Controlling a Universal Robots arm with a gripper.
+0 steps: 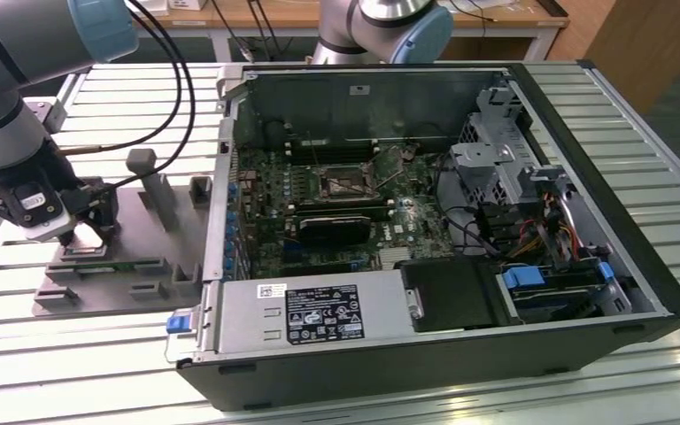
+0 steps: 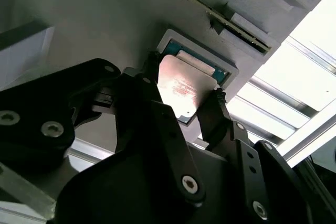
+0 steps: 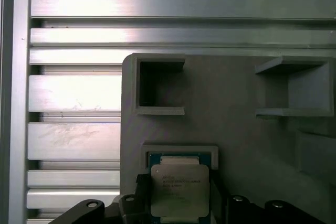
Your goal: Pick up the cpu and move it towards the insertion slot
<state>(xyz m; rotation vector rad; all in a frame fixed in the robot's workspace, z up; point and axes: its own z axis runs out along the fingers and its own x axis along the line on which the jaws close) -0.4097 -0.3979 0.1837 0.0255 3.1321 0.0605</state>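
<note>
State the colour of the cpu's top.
Shiny silver; the cpu shows best in the first wrist view.

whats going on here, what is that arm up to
The arm's gripper is down over the grey fixture plate, at the exterior view's left of the open computer case. Its fingers are closing on opposite edges of the cpu, which is at its nest on the plate. The insertion slot in the case is a good way off.

You have a grey fixture plate [image 1: 151,243] on the slatted aluminium table [image 1: 57,354], just beside the open computer case [image 1: 637,226].
</note>
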